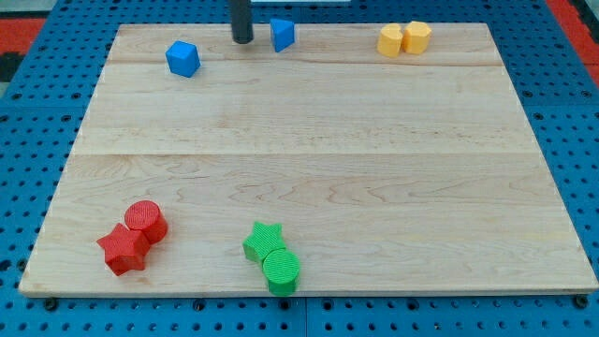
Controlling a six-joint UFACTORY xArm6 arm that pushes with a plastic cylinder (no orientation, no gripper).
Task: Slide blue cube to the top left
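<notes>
Blue cube (182, 58) near the wooden board's (309, 168) top left, my tip (242, 40) to its right.

The small blue plastic cube sits tilted, apart from the tip, which stands between it and a blue wedge-like block (283, 34) whose shape is hard to make out. The dark rod is cut off by the view's top; it carries no pincer.

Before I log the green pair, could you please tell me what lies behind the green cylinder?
Directly behind the green cylinder, toward the view's top, sits the green star-shaped block, touching it. The cylinder covers the star's near edge; beyond it is bare wooden board.
</notes>
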